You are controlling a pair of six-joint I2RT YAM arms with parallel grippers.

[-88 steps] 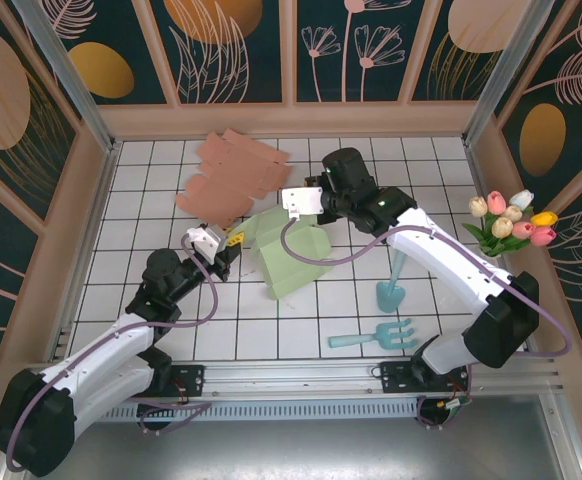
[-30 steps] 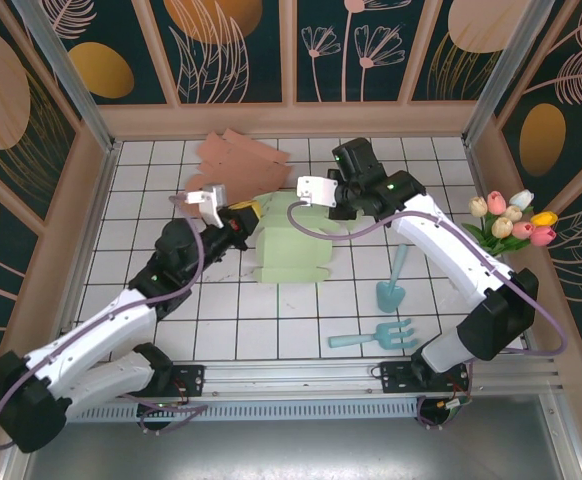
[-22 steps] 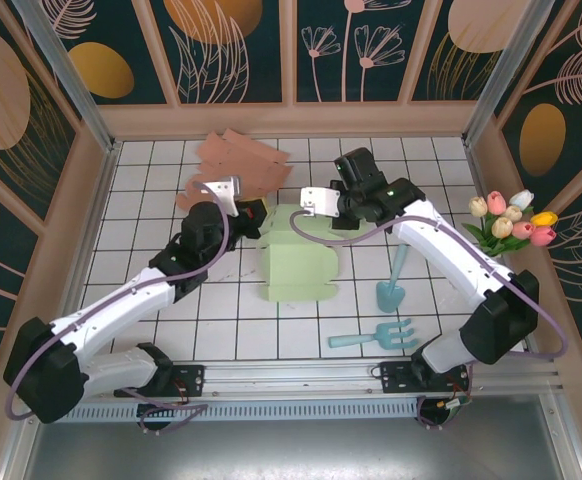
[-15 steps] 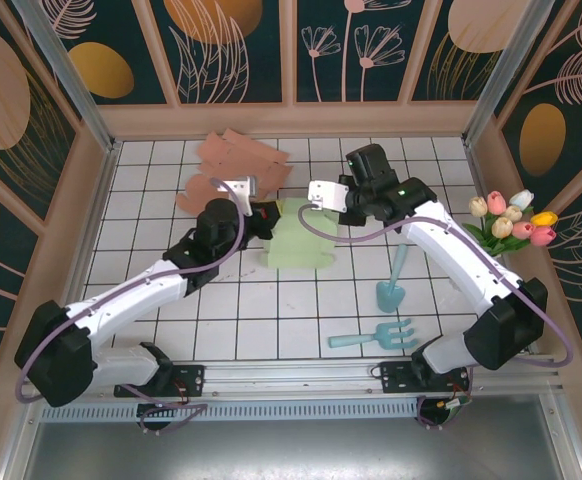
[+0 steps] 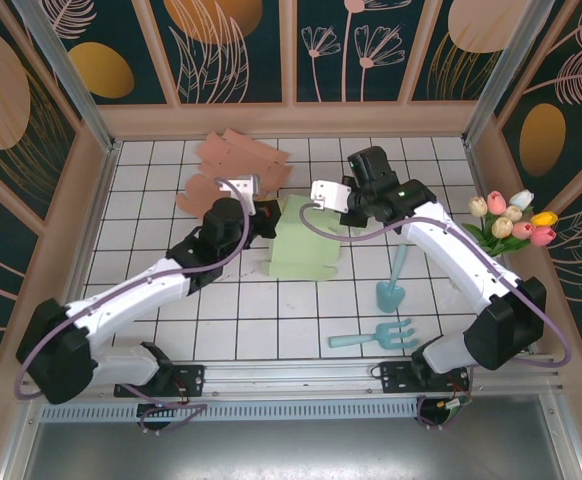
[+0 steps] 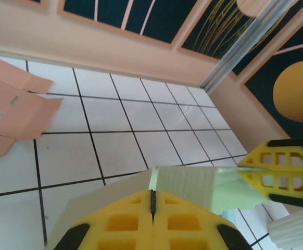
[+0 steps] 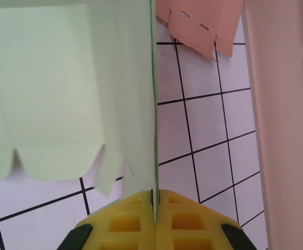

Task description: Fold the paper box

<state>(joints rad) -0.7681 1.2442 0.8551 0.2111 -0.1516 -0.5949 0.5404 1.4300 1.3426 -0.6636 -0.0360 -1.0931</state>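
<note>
The pale green paper box (image 5: 306, 245) is held up over the middle of the tiled table between both arms. My left gripper (image 5: 269, 218) is shut on the box's left edge. In the left wrist view its yellow fingers (image 6: 152, 197) pinch a thin green panel (image 6: 193, 185). My right gripper (image 5: 343, 205) is shut on the box's upper right edge. In the right wrist view the sheet's edge runs straight up out of that gripper (image 7: 154, 195), and the scalloped flaps of the box (image 7: 63, 94) hang to the left.
Flat pink cardboard (image 5: 236, 175) lies at the back of the table, also seen as pink cardboard (image 7: 203, 23) from the right wrist. A teal trowel (image 5: 391, 285) and a teal hand rake (image 5: 376, 338) lie front right. Tulips (image 5: 511, 222) stand at the right wall.
My left gripper has swung right and toward the back with the box's left edge. The box has shifted back and drawn narrower. My right gripper has edged right, and closed on the box.
</note>
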